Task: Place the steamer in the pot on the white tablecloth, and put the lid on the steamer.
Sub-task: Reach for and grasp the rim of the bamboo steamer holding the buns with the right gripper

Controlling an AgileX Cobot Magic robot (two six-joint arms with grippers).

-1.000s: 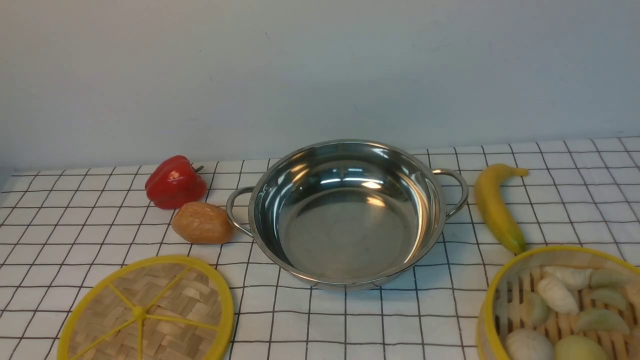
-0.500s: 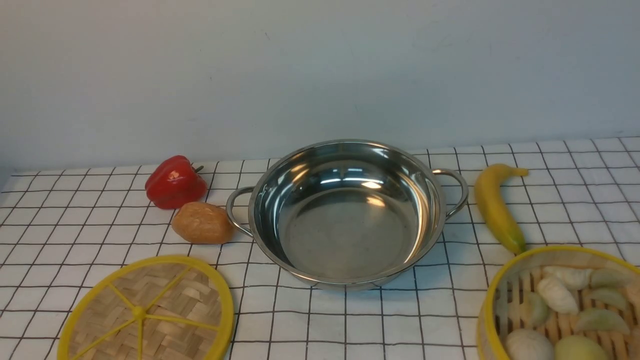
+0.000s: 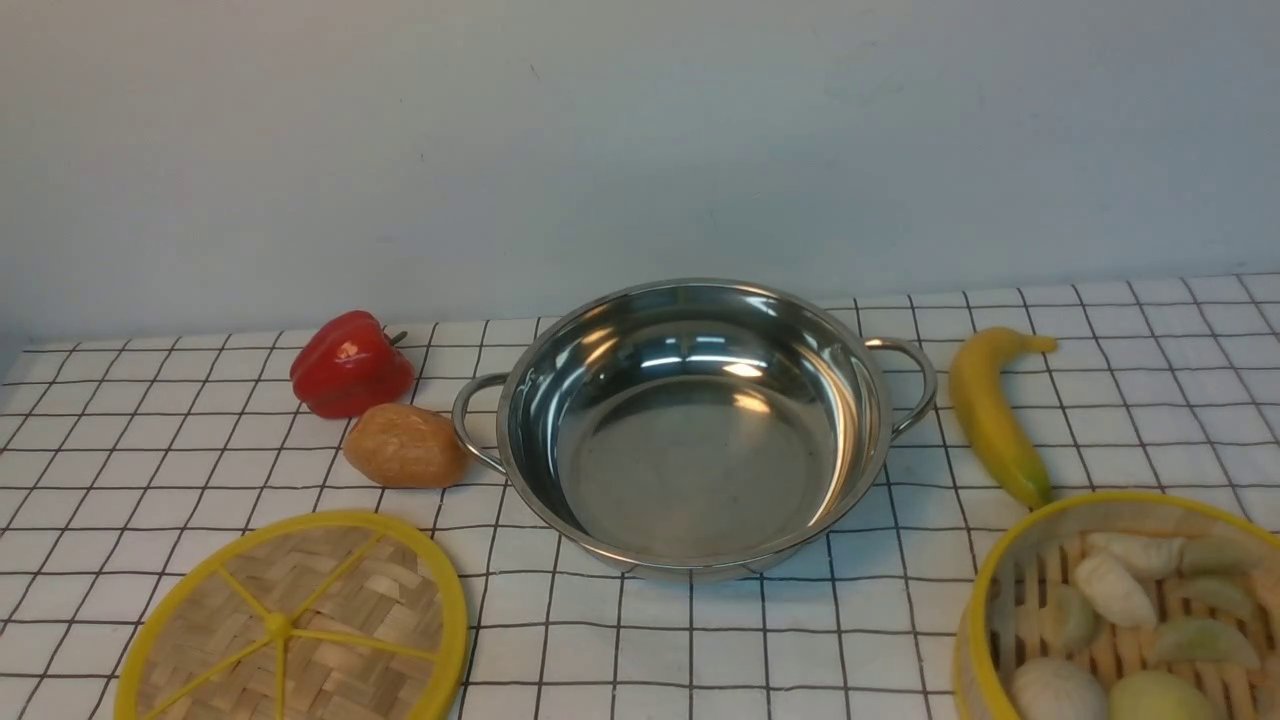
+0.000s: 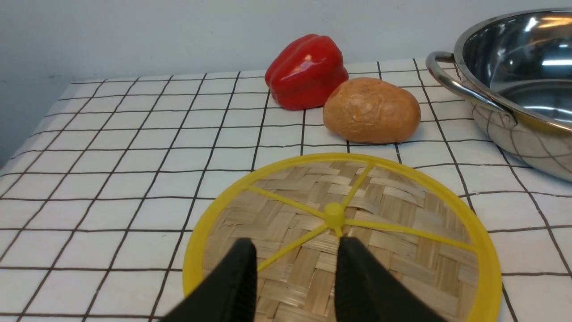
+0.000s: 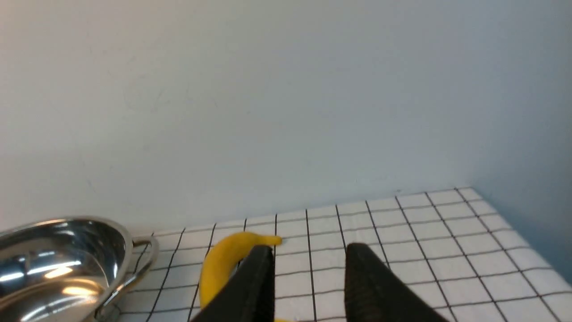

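The shiny steel pot (image 3: 690, 430) stands empty in the middle of the white tablecloth (image 3: 800, 640). The steamer (image 3: 1120, 610), a yellow-rimmed bamboo basket with pale dumplings, sits at the near right, partly cut off. The flat woven lid (image 3: 295, 625) lies at the near left. Neither arm shows in the front view. In the left wrist view my left gripper (image 4: 295, 243) hangs open over the lid (image 4: 357, 223), just short of its yellow hub, nothing between the fingers. In the right wrist view my right gripper (image 5: 308, 250) is open and empty above the cloth; the steamer is out of that view.
A red bell pepper (image 3: 350, 365) and a brown potato (image 3: 405, 445) lie just left of the pot's left handle. A yellow banana (image 3: 990, 410) lies right of the pot, behind the steamer. A pale wall rises behind the table.
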